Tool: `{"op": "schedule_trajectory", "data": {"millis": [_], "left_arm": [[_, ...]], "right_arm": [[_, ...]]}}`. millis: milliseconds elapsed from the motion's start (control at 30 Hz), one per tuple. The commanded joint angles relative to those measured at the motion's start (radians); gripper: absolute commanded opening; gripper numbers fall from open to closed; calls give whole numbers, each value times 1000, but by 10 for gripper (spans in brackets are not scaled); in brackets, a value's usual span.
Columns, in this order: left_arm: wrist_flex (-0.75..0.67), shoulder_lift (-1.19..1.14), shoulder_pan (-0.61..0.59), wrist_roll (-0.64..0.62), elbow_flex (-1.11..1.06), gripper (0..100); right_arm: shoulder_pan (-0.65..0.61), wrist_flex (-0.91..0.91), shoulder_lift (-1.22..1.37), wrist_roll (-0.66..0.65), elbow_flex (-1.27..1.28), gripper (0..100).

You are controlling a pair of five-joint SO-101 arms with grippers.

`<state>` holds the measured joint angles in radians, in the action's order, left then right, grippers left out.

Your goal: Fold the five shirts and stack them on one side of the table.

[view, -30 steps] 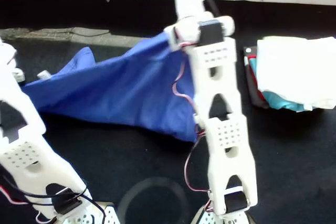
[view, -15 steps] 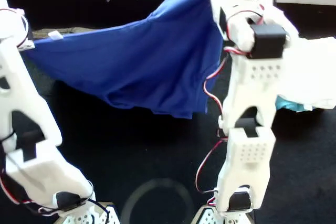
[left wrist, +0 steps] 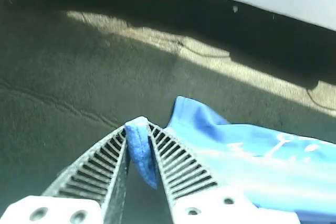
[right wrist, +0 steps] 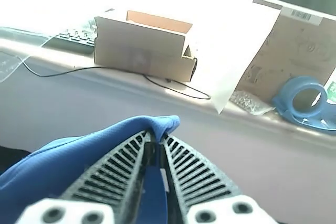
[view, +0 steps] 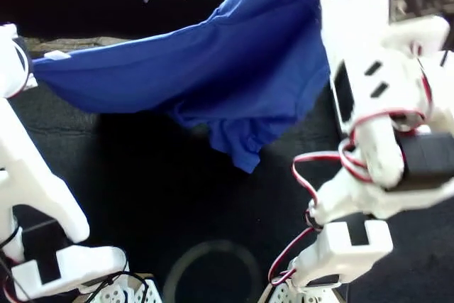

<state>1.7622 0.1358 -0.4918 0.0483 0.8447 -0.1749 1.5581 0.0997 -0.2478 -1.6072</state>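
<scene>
My left end effector [left wrist: 138, 132] and right end effector [right wrist: 156, 139] each clamp the blue shirt [view: 234, 69], stretched above the worktop [view: 163, 204]; I judge folding and stacking not yet done.

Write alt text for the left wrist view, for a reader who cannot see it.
The left gripper is shut on an edge of the blue shirt, which trails away above the dark table. A strip of light crosses the table.
</scene>
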Motion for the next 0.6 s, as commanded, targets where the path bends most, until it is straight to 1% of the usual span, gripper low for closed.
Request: {"op": "schedule_trajectory", "data": {"millis": [0, 100, 167, 300, 567], "left_arm": [[-3, 84, -25, 0, -38, 9], [-8, 124, -61, 0, -36, 9], [-8, 145, -65, 0, -36, 9], [-9, 188, -65, -2, -30, 9], [-9, 266, -65, -2, 67, 9]], "right_arm": [[15, -42, -73, -15, -28, 5], [28, -76, -116, -77, -27, 5], [28, -87, -133, -95, -27, 5], [28, -85, -163, -97, -27, 5], [30, -88, -228, -98, -27, 5]]}}
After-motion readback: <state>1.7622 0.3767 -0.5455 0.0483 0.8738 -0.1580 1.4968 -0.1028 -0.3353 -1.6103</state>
